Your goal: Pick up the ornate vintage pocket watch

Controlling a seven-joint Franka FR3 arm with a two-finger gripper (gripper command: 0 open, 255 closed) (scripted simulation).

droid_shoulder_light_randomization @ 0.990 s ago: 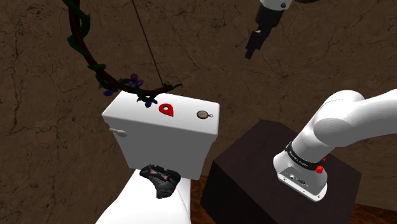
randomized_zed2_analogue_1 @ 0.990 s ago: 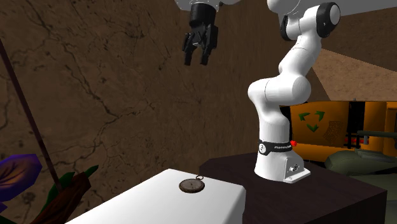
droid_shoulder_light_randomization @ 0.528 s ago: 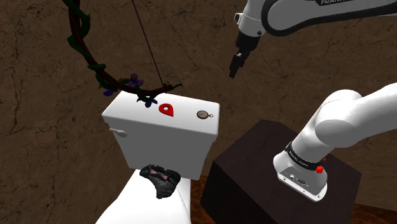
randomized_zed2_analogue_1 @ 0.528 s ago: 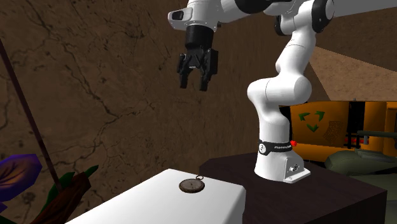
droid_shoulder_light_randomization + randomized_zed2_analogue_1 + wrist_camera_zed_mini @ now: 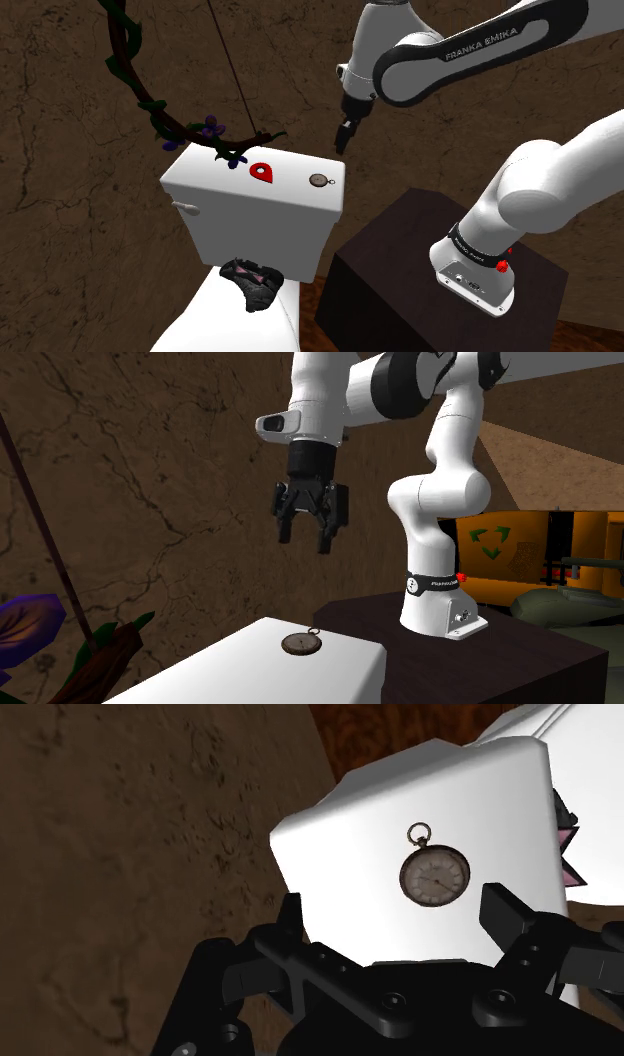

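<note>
The pocket watch is a small round brownish disc with a ring at its rim. It lies flat on the white toilet tank lid, near the lid's end closest to the stand. From the second exterior view the watch rests near the lid's corner. My gripper hangs in the air above and slightly beyond the watch, well clear of the lid. Its fingers stand apart with nothing between them, so the gripper is open. Past the open gripper, the wrist view looks down on the watch face.
A red drop-shaped object lies mid-lid. A dark vine with purple flowers arches over the lid's far end. A dark crumpled item lies on the toilet below. The dark stand is beside the tank. An orange bin is behind.
The arm has swung down and toward the shoulder view's left, bringing the gripper from high up to just above the tank. The watch has not moved; the fingers stayed open.
</note>
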